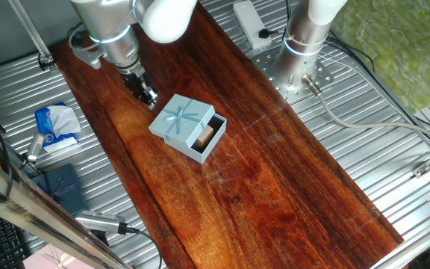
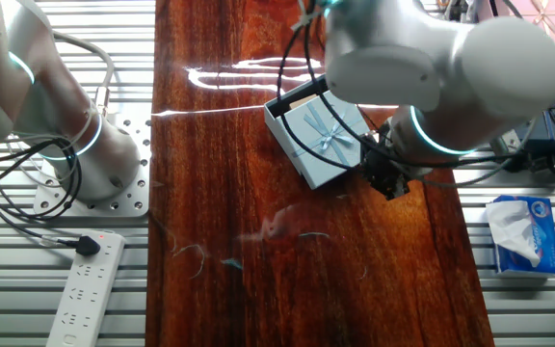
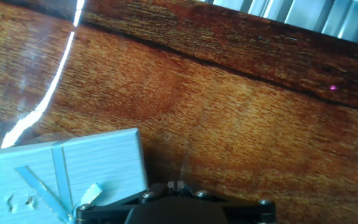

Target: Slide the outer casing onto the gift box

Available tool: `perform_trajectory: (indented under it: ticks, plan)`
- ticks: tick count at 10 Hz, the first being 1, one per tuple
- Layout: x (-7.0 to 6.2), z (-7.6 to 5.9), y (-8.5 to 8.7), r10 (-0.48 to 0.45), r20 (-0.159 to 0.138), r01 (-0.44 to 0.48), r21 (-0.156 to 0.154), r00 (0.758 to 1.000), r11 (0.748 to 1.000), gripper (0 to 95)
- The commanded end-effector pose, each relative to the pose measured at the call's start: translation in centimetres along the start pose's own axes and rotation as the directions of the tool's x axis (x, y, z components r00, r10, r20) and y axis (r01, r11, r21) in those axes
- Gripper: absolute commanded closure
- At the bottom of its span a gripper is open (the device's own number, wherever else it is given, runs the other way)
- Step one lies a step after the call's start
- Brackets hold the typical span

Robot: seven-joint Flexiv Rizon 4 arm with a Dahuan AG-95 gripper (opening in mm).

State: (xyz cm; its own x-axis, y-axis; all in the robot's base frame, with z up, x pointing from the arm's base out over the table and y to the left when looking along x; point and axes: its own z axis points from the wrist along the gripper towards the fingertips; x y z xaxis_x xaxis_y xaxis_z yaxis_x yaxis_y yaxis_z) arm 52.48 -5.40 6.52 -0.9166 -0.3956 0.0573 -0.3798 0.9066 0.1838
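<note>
The outer casing (image 1: 179,118), a pale-blue sleeve with a light-blue ribbon bow, lies on the dark wooden board (image 1: 275,187). The gift box (image 1: 210,136) sits partly inside it, and its tan insert sticks out of the open end on the side away from the gripper. My gripper (image 1: 148,96) is shut and empty, low over the board just beside the casing's closed end. The other fixed view shows the casing (image 2: 321,137), the tray end (image 2: 295,98) and the gripper (image 2: 390,180). In the hand view the casing (image 3: 61,174) is at lower left, with the fingertips (image 3: 178,185) together beside it.
A tissue pack (image 1: 54,125) and a dark navy box (image 1: 60,187) lie on the ribbed metal table left of the board. A pink box (image 1: 51,261) is at the bottom edge. A second arm's base (image 1: 304,45) stands at the back right, with a power strip (image 2: 85,289) and cables near it.
</note>
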Motion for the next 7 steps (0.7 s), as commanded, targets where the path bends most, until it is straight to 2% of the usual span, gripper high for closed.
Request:
perform_trajectory:
  ticks: [1,2,4,7]
  plan:
    - [0.04,1.11,0.21,0.001,0.005,-0.001,-0.029,1.0,1.0,95.0]
    - [0.02,1.6,0.3,0.001,0.005,0.0,-0.038,1.0,0.999,95.0]
    - [0.0,1.61,0.29,-0.008,-0.004,0.007,-0.047,1.0,0.999,95.0]
    - [0.0,1.61,0.29,-0.005,-0.001,0.005,-0.065,1.0,0.998,95.0]
